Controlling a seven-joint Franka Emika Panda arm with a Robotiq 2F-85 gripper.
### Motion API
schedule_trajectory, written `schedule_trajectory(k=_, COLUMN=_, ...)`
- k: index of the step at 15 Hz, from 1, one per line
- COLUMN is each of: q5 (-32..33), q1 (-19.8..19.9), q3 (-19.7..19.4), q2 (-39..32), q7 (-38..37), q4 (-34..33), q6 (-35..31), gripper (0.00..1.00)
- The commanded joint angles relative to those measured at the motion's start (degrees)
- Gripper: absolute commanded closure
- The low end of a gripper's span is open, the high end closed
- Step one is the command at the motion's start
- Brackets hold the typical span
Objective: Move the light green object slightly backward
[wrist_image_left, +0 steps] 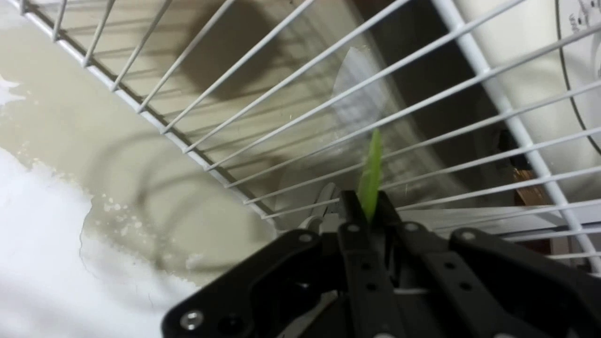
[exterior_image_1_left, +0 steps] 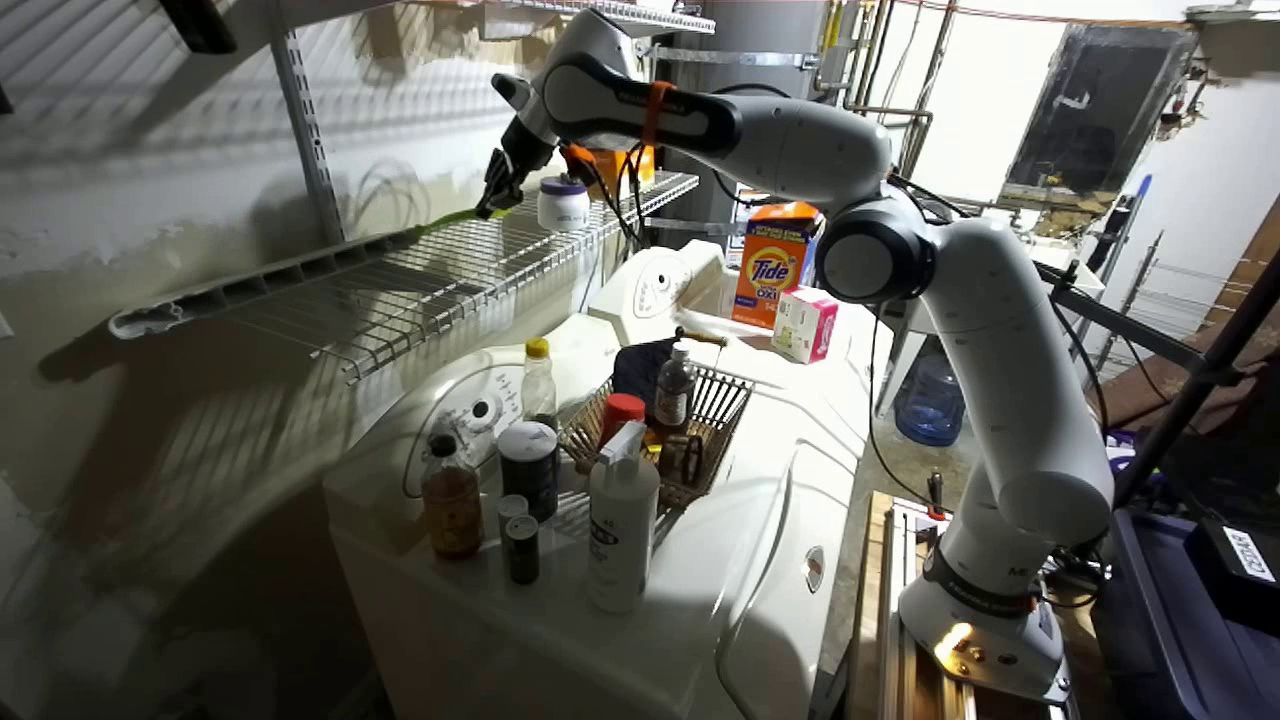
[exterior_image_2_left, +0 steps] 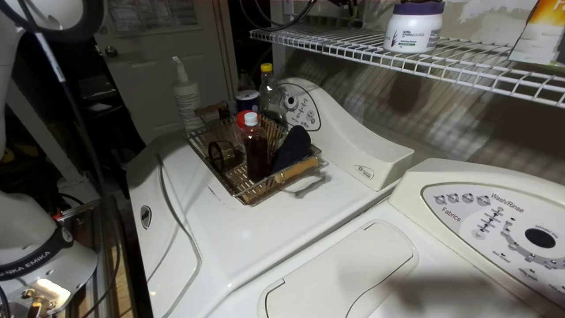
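Observation:
The light green object (wrist_image_left: 372, 171) is a thin, elongated, pale lime piece. In the wrist view its lower end sits between the two black fingertips and the rest sticks out past them over the wire shelf. My gripper (wrist_image_left: 369, 206) is closed on it. In an exterior view the gripper (exterior_image_1_left: 490, 205) is above the wire shelf, and the light green object (exterior_image_1_left: 455, 217) extends from its tips toward the wall side. I cannot tell whether the object touches the shelf wires. The part between the fingers is hidden.
The white wire shelf (exterior_image_1_left: 440, 290) runs along the wall. A white jar with a purple lid (exterior_image_1_left: 563, 205) stands on it near the gripper, also in an exterior view (exterior_image_2_left: 412, 33). An orange carton (exterior_image_1_left: 605, 175) is farther along. Bottles and a basket (exterior_image_1_left: 725, 400) stand on the machine below.

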State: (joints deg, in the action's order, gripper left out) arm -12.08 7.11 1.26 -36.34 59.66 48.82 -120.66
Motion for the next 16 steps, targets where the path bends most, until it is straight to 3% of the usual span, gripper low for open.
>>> schedule_trajectory(k=1, q5=-5.39, q1=2.48, q3=1.81, q2=0.92, q7=-3.45, q4=-0.12, q6=4.57, gripper=0.98)
schedule_trajectory(k=9, q5=-14.60, q1=5.82, q3=4.28, q2=0.53, q7=-7.91, q4=-0.68, q6=11.48, gripper=0.98)
schedule_trajectory(k=16, q5=-12.58, q1=4.79, q3=3.31, q2=-0.48, q7=-10.52, q4=-2.24, q6=18.91, gripper=0.98)
